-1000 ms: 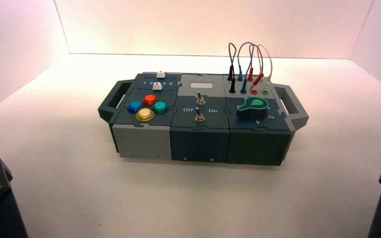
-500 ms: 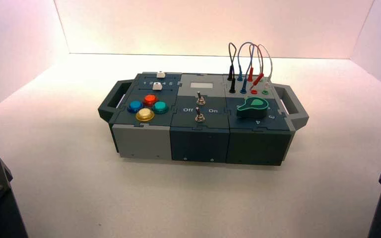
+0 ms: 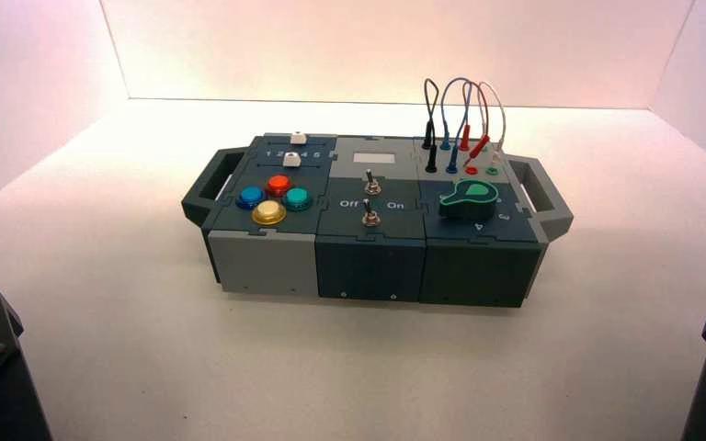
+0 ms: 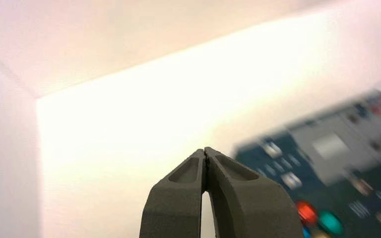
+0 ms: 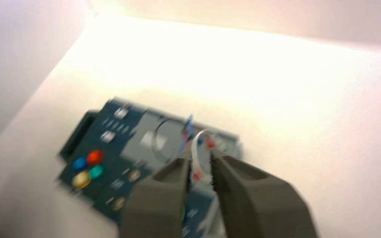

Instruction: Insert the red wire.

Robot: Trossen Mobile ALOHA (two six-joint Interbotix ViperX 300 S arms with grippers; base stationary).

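- High view: nothing on the box (image 3: 371, 268) has visibly changed over the last second, so the task seems no further along
- The red wire (image 3: 486, 112) loops above the box's far right part; one red plug (image 3: 464, 138) stands upright in the far row, while the other red plug (image 3: 480, 145) leans over near the red socket (image 3: 471, 170) in the nearer row, and looks like the end still to be seated
- Left wrist view: the left gripper (image 4: 206, 149) is moving at the near left of the box, fingers pressed together
- Right wrist view: the right gripper (image 5: 200, 154) is to the near right of the box, well apart from it, a narrow gap between its fingers and nothing held; it would probably have to reach in and straighten the leaning plug
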